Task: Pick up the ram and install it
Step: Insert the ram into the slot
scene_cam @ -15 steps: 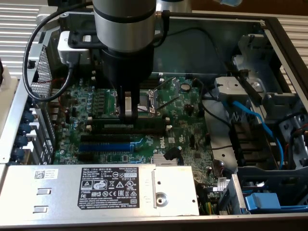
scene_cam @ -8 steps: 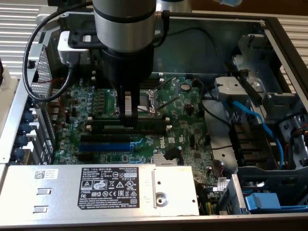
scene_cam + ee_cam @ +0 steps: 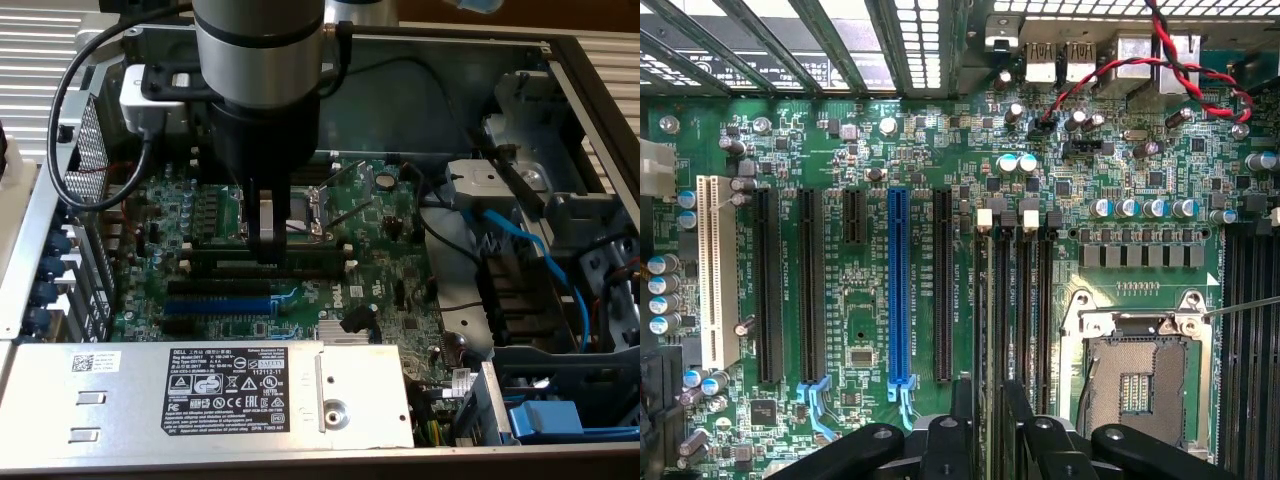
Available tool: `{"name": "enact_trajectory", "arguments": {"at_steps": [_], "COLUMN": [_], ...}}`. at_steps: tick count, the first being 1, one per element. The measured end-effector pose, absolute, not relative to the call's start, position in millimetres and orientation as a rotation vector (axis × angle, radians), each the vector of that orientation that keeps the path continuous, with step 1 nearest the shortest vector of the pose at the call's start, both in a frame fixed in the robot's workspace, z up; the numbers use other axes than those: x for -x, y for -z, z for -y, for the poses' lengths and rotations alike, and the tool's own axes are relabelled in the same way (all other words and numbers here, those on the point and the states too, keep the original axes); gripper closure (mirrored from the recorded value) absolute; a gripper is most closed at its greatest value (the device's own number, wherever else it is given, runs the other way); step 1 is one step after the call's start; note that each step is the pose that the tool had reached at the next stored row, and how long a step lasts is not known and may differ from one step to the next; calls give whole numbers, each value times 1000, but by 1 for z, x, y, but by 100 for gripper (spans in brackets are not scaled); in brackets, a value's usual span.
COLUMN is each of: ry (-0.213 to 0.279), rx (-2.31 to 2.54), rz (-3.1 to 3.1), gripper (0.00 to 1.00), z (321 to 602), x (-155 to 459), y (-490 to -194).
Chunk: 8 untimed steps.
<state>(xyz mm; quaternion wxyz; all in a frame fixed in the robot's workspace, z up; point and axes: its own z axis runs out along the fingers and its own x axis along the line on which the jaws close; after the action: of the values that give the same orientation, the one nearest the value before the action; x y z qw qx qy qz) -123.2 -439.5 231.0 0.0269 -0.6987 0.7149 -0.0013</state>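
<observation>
Green board: the motherboard (image 3: 400,290) lies flat in the open computer case, and the gripper (image 3: 267,245) hangs over its middle.
Rear panel: a perforated metal wall (image 3: 85,150) stands well off to the exterior view's left of the gripper.
Power supply: a grey box with a printed label (image 3: 200,395) sits lower in the exterior view than the gripper, nearer the camera, and apart from it.
Blue expansion slot (image 3: 215,303): just beside the gripper, on the exterior view's left and a little nearer the camera; in the wrist view (image 3: 898,290) it runs parallel to the memory slots.
Arm: the grey and black arm (image 3: 260,60) comes straight down from above, wrist vertical, tool pointing at the board.
Gripper state: in the wrist view (image 3: 990,395) the two black fingers (image 3: 962,420) stand apart with a clear gap, gripping nothing.
Ram: the ram (image 3: 305,266) lies as a long dark-green strip along the memory slots, right under the fingertips and stretching out to the exterior view's right of them; whether it is fully seated I cannot tell.
Memory slots (image 3: 1030,300): long black slots with white end clips; one of them passes between the fingers.
CPU socket (image 3: 310,205): just behind the gripper, to its right in the exterior view; its metal frame is open (image 3: 1140,370).
Blue cables (image 3: 530,240): well apart from the gripper, far over at the exterior view's right by the drive bays.
</observation>
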Motion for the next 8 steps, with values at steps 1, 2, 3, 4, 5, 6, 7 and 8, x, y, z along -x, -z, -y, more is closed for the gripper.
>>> {"name": "enact_trajectory", "arguments": {"at_steps": [1,2,3,4,5,6,7,8], "ry": [4,4,4,4,4,4,4,4], "rx": [2158,2158,2158,2158,2158,2158,2158,2158], "rz": [-2208,-2208,-2208,-2208,-2208,-2208,-2208,-2208], "gripper": [73,73,73,73,73,73,73,73], "z": [439,439,439,439,439,439,439,439], "x": [123,123,123,123,123,123,123,123], "y": [-232,-232,-233,-235,-236,-237,-239,-241]}}
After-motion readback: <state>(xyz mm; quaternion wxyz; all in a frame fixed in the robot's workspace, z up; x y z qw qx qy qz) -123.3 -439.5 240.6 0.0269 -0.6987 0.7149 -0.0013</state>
